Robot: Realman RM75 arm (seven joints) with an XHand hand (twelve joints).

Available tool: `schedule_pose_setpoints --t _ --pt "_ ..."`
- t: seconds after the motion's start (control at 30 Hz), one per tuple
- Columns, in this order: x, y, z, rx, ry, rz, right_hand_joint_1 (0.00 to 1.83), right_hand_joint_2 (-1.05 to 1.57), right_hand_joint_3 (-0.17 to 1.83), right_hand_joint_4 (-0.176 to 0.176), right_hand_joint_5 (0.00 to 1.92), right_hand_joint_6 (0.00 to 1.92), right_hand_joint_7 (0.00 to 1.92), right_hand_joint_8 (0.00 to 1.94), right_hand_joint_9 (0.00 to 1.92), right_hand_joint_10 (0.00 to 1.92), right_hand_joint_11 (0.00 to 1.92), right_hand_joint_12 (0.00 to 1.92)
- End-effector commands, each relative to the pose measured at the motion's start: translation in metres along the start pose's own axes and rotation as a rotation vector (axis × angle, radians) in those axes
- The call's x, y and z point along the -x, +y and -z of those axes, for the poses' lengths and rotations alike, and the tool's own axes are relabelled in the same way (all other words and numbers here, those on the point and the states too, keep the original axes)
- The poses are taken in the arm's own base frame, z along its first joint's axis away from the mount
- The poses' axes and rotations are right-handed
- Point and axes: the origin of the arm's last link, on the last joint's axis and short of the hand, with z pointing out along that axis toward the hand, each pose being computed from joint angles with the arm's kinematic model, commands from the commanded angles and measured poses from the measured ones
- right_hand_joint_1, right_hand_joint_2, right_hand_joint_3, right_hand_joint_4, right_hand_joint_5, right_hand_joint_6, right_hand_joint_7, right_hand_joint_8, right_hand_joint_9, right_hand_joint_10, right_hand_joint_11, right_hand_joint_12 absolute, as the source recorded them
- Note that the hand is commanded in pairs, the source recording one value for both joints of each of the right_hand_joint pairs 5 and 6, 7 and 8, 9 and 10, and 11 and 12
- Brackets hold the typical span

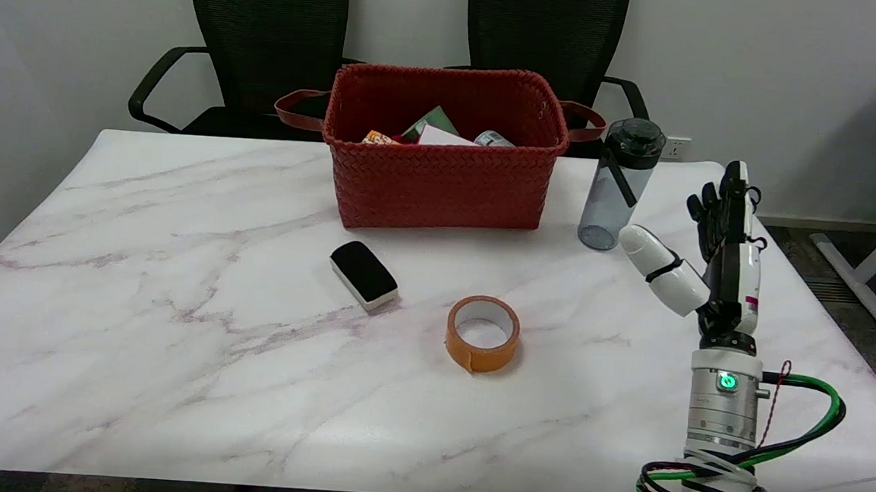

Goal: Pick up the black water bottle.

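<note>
Now approach step: right hand (pixel 716 244) empty, fingers spread, thumb pointing toward bottle (pixel 619 182). Bottle upright just beyond thumb tip, beside basket (pixel 442 178). Next: likely reach forward, wrap fingers round body.

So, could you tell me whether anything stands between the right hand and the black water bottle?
Nothing visible does. The right hand is open beside the water bottle, on its right, with only bare table between them. The red basket sits on the bottle's far side, and the tape roll lies nearer the camera.

Red basket (pixel 442 178), eraser (pixel 363 274) and tape roll (pixel 482 333) on marble table (pixel 137 319).
</note>
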Motion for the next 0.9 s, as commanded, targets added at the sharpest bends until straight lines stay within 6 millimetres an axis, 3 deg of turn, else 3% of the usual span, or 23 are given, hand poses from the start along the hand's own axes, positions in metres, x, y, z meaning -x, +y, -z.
schedule_pose_setpoints --t 0.03,0.67,0.9 --pt "0.001 0.0 -0.001 -0.011 -0.017 -0.018 0.82 0.64 -0.17 0.0 0.0 0.0 0.0 0.0 0.13 0.13 0.25 0.25" --pt "-0.007 0.004 0.013 0.013 -0.013 0.017 0.8 0.68 -0.17 0.0 0.0 0.0 0.0 0.0 0.13 0.13 0.25 0.25" --pt "-0.003 0.023 0.006 0.098 -0.045 0.024 0.79 0.73 -0.17 0.0 0.0 0.0 0.0 0.0 0.13 0.13 0.25 0.25"
